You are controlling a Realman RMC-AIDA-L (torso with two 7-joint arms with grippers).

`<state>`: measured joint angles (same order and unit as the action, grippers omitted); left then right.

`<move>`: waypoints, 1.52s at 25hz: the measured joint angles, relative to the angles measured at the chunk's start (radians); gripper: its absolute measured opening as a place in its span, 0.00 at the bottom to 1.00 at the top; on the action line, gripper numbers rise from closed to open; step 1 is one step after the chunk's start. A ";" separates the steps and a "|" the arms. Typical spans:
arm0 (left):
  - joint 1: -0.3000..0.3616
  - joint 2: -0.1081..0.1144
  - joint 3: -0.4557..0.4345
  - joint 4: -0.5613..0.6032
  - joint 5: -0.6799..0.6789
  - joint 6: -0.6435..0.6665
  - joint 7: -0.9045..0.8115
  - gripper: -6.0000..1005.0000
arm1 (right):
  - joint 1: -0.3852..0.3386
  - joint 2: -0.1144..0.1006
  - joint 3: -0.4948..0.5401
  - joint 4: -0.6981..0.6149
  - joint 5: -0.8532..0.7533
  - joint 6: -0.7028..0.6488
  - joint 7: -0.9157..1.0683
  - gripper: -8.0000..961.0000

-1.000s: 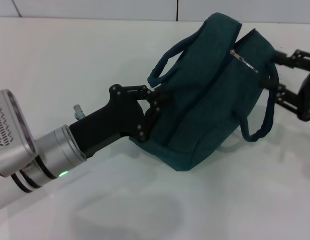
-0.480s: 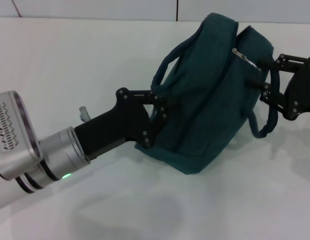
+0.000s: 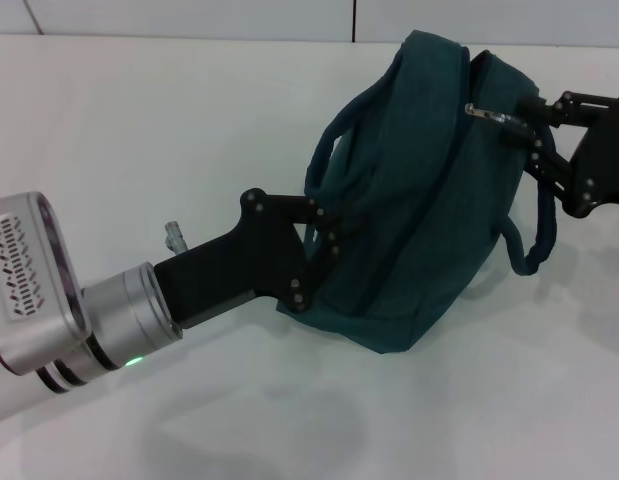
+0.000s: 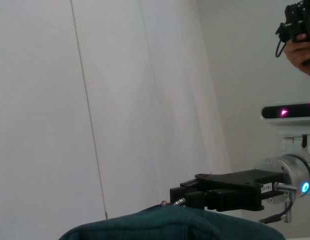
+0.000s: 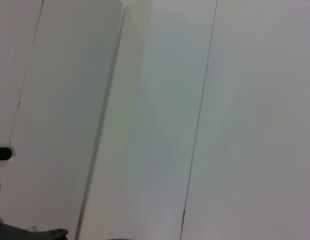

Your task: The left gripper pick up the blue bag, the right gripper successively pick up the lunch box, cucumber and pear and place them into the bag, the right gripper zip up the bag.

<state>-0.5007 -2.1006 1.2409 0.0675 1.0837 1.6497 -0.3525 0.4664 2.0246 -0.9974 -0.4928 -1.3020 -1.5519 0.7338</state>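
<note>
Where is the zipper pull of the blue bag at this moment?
In the head view, the zipper pull sits at the blue bag's upper right, at the right tool's tips.

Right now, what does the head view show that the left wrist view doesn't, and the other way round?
Head view only: the black left tool clamped on the dark teal-blue fabric bag near one padded loop handle, on the white table. Left wrist view only: a grey panelled wall behind. Both: the bag's top and the black right tool at the metal zipper pull.

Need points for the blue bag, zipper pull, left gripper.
blue bag (image 3: 419, 240), head view, front fabric panel.
zipper pull (image 3: 486, 114), head view, metal tab.
left gripper (image 3: 324, 232), head view, fingertips at the handle.
</note>
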 joint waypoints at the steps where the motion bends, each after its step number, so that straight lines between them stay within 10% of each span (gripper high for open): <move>1: 0.000 0.000 0.000 0.000 0.001 0.000 0.002 0.06 | 0.001 0.000 -0.002 0.000 -0.001 0.003 -0.002 0.28; 16: 0.017 0.004 0.000 0.008 0.024 0.003 0.049 0.06 | 0.004 0.002 -0.034 0.021 0.048 0.040 -0.077 0.07; 38: 0.083 0.043 0.003 0.122 0.170 0.058 0.038 0.07 | 0.003 0.003 -0.050 0.193 0.339 -0.010 -0.338 0.07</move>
<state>-0.4176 -2.0573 1.2442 0.1895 1.2541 1.7076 -0.3144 0.4698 2.0278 -1.0476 -0.3003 -0.9626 -1.5618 0.3955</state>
